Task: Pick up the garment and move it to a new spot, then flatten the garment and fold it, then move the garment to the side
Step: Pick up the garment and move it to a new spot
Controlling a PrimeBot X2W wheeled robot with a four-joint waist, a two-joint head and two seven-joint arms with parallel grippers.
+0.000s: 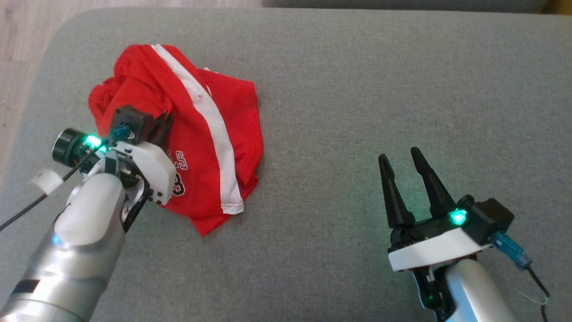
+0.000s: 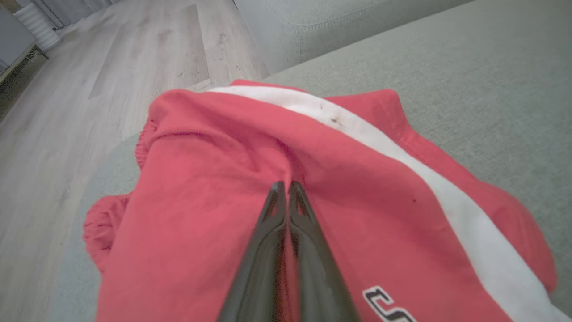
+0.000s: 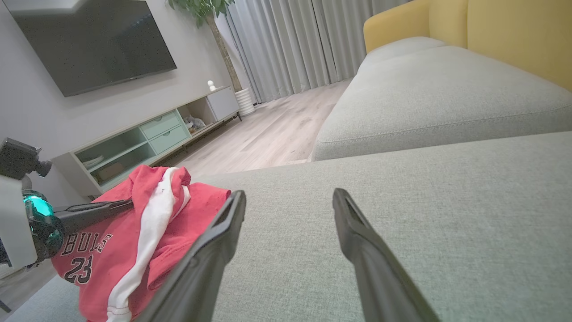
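The garment [image 1: 201,134] is a pair of red shorts with a white side stripe and black lettering, lying crumpled on the left part of the grey cushion [image 1: 357,89]. My left gripper [image 1: 163,121] rests on its left half. In the left wrist view the two dark fingers [image 2: 272,232] meet at their tips [image 2: 286,185], shut on a pinched fold of the garment [image 2: 214,147], and red cloth shows between them. My right gripper [image 1: 399,153] stands open over bare cushion well to the right of the garment [image 3: 103,241], with nothing between its fingers [image 3: 289,193].
The cushion's rounded left edge [image 1: 40,89] lies close to the garment, with wooden floor [image 2: 67,89] beyond it. A second grey cushion [image 3: 447,98] and a yellow backrest [image 3: 514,31] lie behind. A low TV cabinet [image 3: 147,138] stands across the room.
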